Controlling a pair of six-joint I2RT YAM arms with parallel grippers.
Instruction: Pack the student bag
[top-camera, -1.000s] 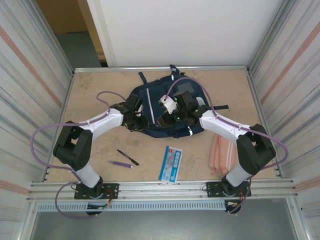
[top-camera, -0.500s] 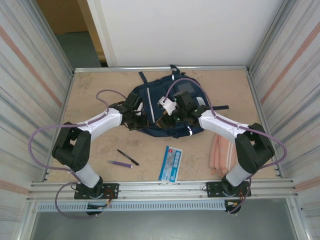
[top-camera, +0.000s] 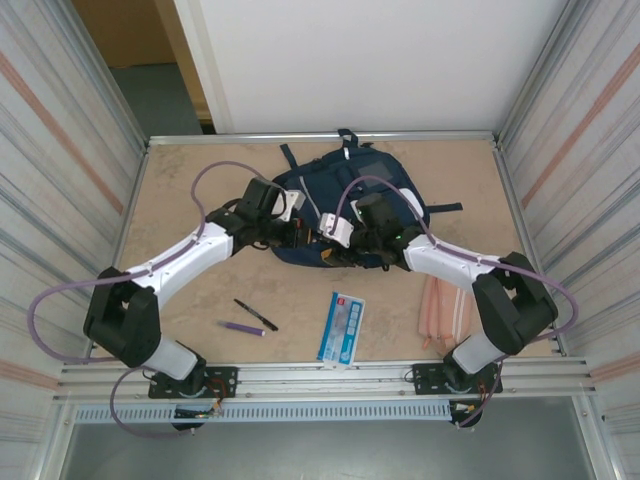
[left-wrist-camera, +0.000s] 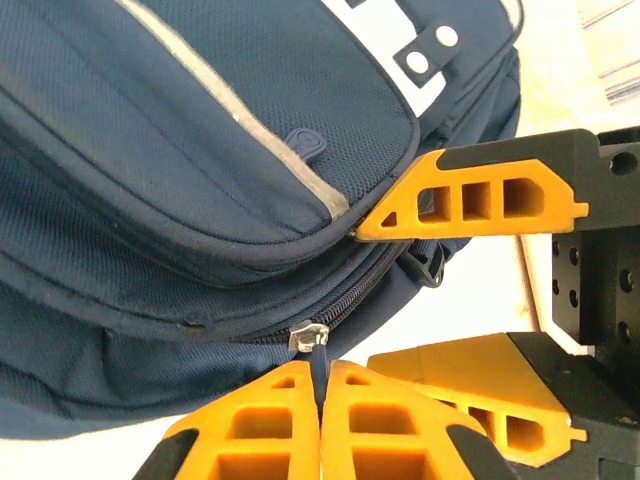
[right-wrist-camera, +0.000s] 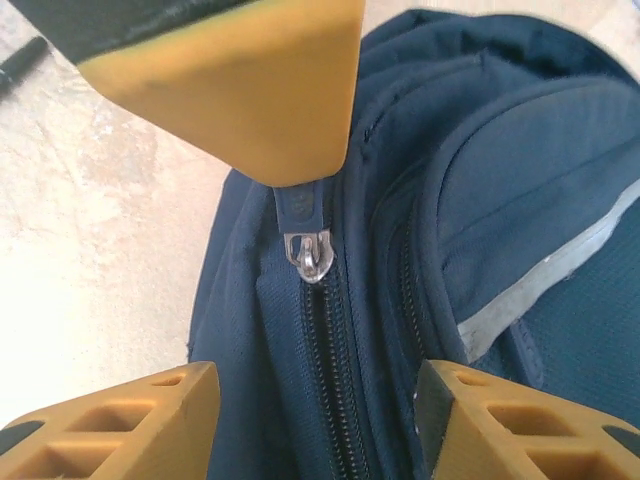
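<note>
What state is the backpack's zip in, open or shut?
Shut along the stretch shown: teeth of the zip mesh below the slider, whose pull the left fingers pinch.

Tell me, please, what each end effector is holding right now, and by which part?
The left end effector is shut on the zipper pull of the student bag. The right end effector stands open, gripping nothing.

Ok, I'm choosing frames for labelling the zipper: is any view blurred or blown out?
Top external: evenly lit and sharp, though the student bag reads dark. Left wrist: zipper pull sharp, table behind it washed out at upper right. Right wrist: zipper pull crisp, the yellow finger above it soft, table at left pale with glare.
</note>
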